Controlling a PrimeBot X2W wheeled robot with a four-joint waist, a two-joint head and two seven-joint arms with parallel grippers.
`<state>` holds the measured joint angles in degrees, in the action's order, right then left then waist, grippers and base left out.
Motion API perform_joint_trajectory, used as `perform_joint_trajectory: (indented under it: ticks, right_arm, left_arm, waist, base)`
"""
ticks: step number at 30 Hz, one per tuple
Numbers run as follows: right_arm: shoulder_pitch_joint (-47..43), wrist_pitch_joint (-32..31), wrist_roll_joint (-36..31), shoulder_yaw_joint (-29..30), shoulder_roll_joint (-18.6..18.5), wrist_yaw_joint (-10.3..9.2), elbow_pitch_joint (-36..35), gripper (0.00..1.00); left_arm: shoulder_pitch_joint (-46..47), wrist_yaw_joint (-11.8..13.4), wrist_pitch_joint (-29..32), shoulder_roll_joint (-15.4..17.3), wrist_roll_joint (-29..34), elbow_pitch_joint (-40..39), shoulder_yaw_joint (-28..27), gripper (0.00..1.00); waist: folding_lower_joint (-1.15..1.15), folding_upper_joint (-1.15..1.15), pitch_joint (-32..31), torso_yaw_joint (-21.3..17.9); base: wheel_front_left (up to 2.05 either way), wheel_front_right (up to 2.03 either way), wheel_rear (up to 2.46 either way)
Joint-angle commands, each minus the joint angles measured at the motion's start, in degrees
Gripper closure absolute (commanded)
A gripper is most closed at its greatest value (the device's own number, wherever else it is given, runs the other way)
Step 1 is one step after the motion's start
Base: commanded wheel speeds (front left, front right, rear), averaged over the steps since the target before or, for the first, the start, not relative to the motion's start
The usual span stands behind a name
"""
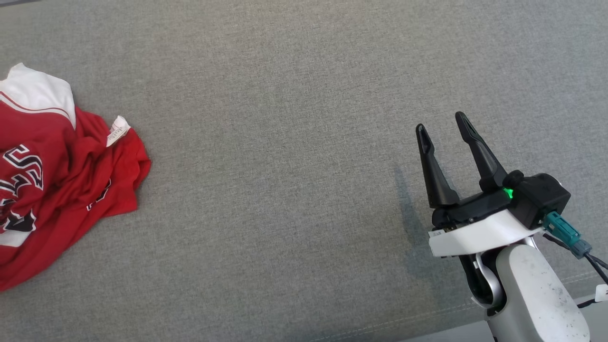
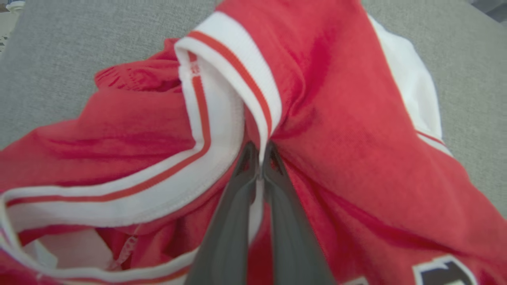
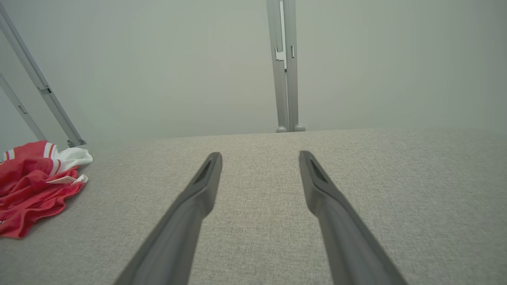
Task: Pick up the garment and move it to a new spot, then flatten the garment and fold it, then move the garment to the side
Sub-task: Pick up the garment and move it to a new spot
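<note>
Inside the left hand (image 2: 260, 150): garment (image 2: 336, 118) trim.

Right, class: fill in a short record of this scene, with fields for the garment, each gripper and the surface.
garment: red with white trim, crumpled, at the robot's left
left gripper: shut on the garment's white striped edge
right gripper: open, holding nothing, apart from the garment
surface: grey woven fabric

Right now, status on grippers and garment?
Left gripper shut on striped trim of red-and-white jersey. Right gripper open above grey fabric surface. Nothing in the way.
</note>
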<state>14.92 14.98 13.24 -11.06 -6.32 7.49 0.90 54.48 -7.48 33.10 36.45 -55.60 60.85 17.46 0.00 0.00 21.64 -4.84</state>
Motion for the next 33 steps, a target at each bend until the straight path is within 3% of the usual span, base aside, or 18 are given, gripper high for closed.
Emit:
perform_joint_trajectory:
  ticks: [1,9,18,33]
  right_arm:
    - [0.4,0.0,0.0,0.0,-0.2,0.0,0.2,0.0]
    - [-0.4,0.0,0.4,-0.3,-0.2,0.0,0.7,0.0]
    - [-3.5,0.0,1.7,0.2,-0.8,0.0,2.2,0.0]
    - [-7.8,0.0,3.0,1.0,-0.3,0.0,2.8,0.0]
  left_arm:
    - [-0.8,0.0,-0.5,0.2,-0.6,-0.4,0.3,1.0]
    - [-1.5,0.0,-2.8,0.6,-0.2,-3.0,2.7,1.0]
    - [-3.7,0.0,-7.5,2.0,0.0,-8.9,6.3,1.0]
    - [-4.0,0.1,-15.1,5.9,3.2,-24.1,11.4,1.0]
  waist:
    - [0.0,0.0,-0.3,0.2]
    - [0.0,0.0,-2.3,1.2]
    - [0.0,0.0,-9.0,2.9]
    - [0.0,0.0,-15.6,3.0]
  base:
    - [0.0,0.0,0.0]
    - [0.0,0.0,0.0]
    - [0.0,0.0,0.0]
    - [0.0,0.0,0.0]
